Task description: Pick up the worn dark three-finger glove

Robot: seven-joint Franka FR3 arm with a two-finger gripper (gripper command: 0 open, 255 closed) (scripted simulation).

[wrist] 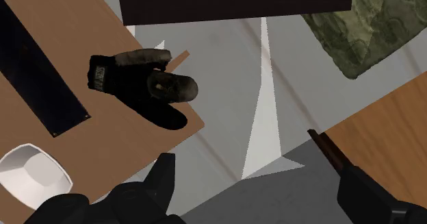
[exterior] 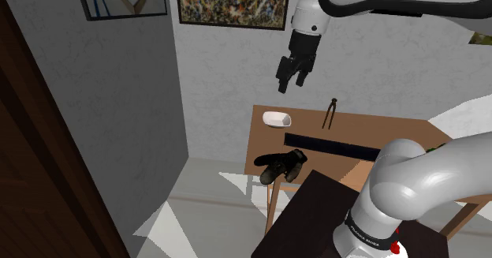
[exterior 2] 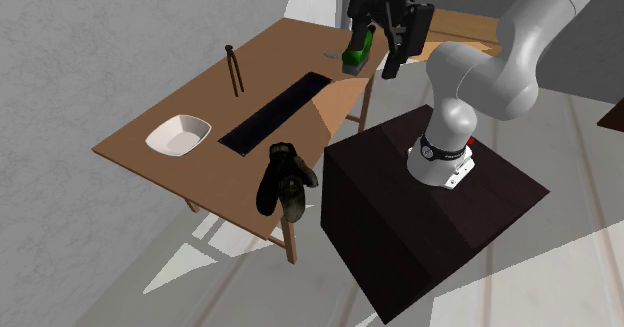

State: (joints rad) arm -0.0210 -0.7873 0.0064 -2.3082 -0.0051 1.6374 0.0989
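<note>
The worn dark glove [exterior: 282, 166] lies flat at the near corner of the brown wooden table [exterior: 370, 132], partly over the table's edge. In the second exterior view the glove [exterior 2: 284, 179] sits at the corner nearest the stand. My black gripper [exterior: 293, 72] hangs high above the table, well clear of the glove, with its fingers apart and nothing between them. From the wrist view the glove [wrist: 144, 86] shows far below, ahead of the open gripper [wrist: 263, 195].
A white bowl [exterior: 276, 120], a long black flat strip [exterior: 329, 146] and a pair of dark tongs [exterior: 329, 113] lie on the table. A green object [exterior 2: 357, 53] sits at its far end. The dark stand [exterior 2: 420, 215] is beside the glove's corner.
</note>
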